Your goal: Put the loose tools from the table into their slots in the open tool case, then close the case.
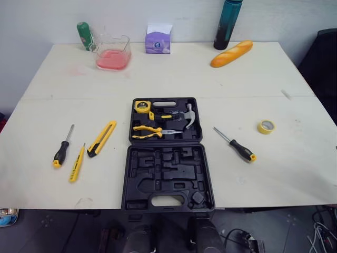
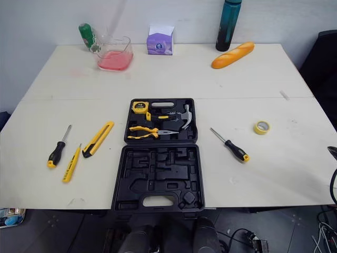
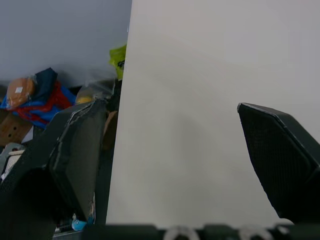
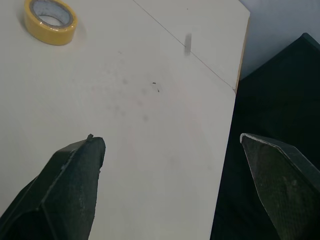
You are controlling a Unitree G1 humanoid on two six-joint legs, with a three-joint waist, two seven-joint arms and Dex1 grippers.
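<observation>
1. Your left tool [image 3: 167, 107] hangs over an edge of the tabletop [image 3: 200, 75], its two black fingers spread wide and holding nothing.
2. Your right tool [image 4: 171, 139] is spread wide and empty too, above the tabletop near its right edge, with a yellow tape roll [image 4: 51, 20] nearby.
3. The black tool case [image 1: 166, 176] lies open at the middle of the near edge. A tape measure [image 1: 141, 106], pliers [image 1: 148, 132] and a hammer [image 1: 188, 117] sit in its far half.
4. Left of the case lie a utility knife [image 1: 101, 138], a slim yellow tool [image 1: 77, 164] and a black-handled screwdriver [image 1: 62, 150], none touching.
5. Right of the case lies a second screwdriver [image 1: 238, 146], between the case and the tape roll.
</observation>
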